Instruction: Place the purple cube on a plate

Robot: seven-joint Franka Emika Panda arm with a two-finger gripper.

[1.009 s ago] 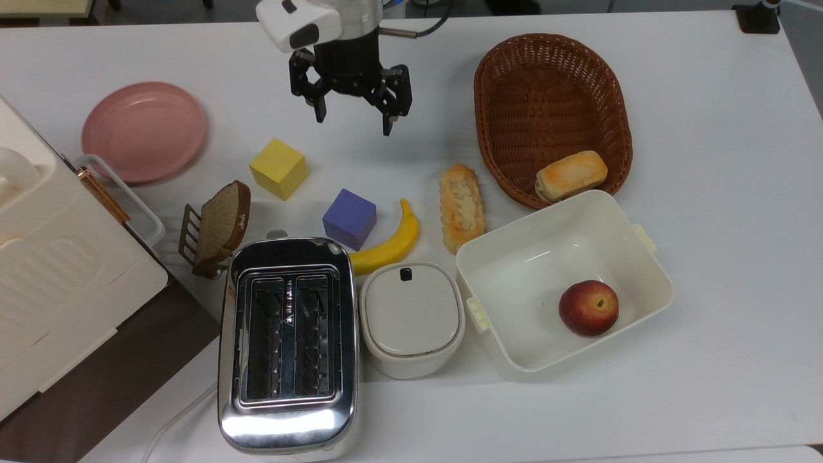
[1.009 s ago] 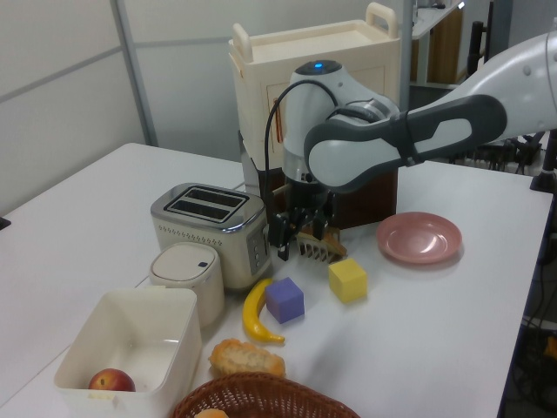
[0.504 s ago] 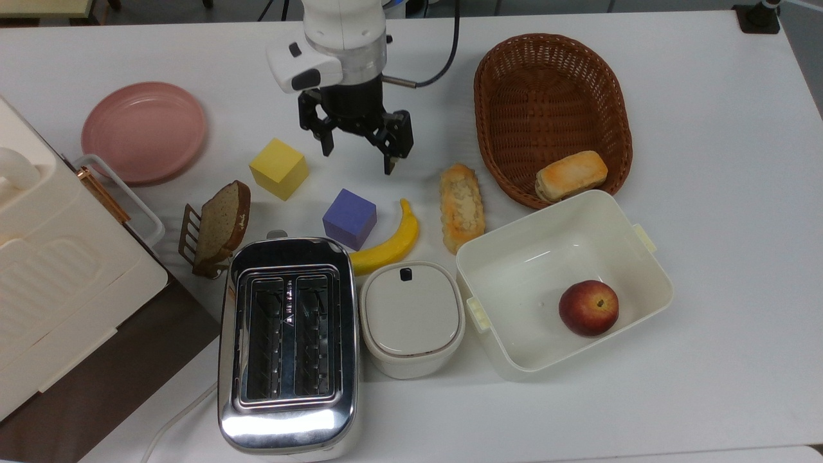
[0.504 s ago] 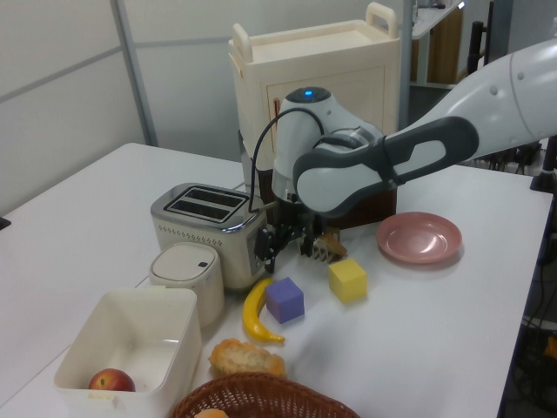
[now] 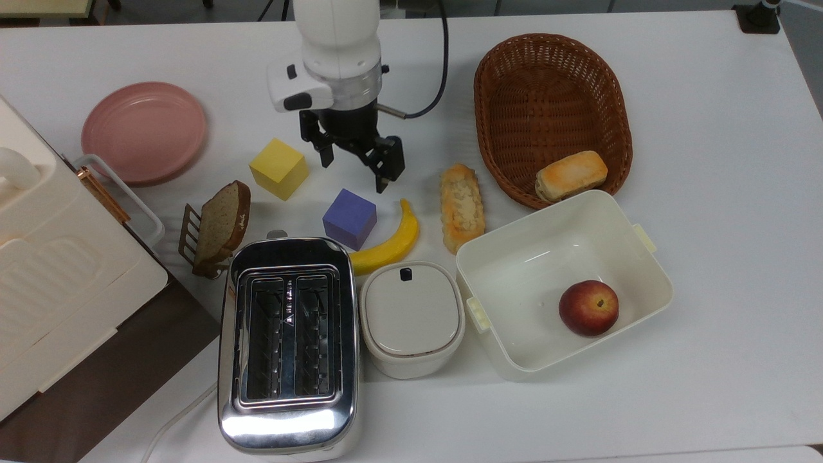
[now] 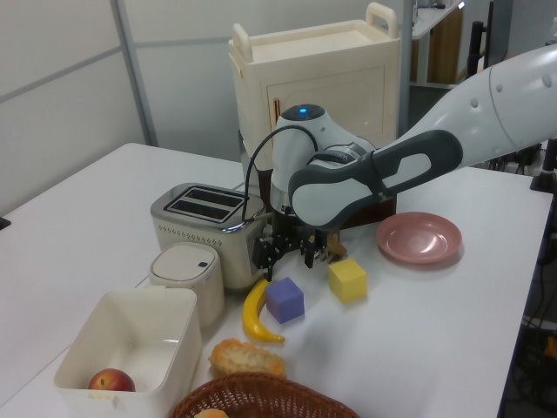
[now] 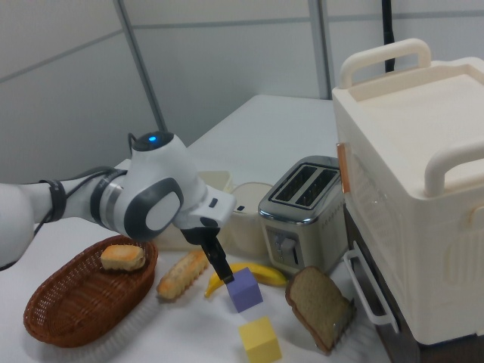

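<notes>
Hand point(image 5: 354, 173) spread wide, empty, hanging just up-screen of the purple cube point(image 5: 349, 218) in the top view (banana point(image 5: 388, 245) hugging the cube's far side).

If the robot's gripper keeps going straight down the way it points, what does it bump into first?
Probably the purple cube. The open gripper points down at the table, just above the cube, and nothing lies between them. Depth is hard to judge, so one finger might meet the white table beside the cube instead.
</notes>
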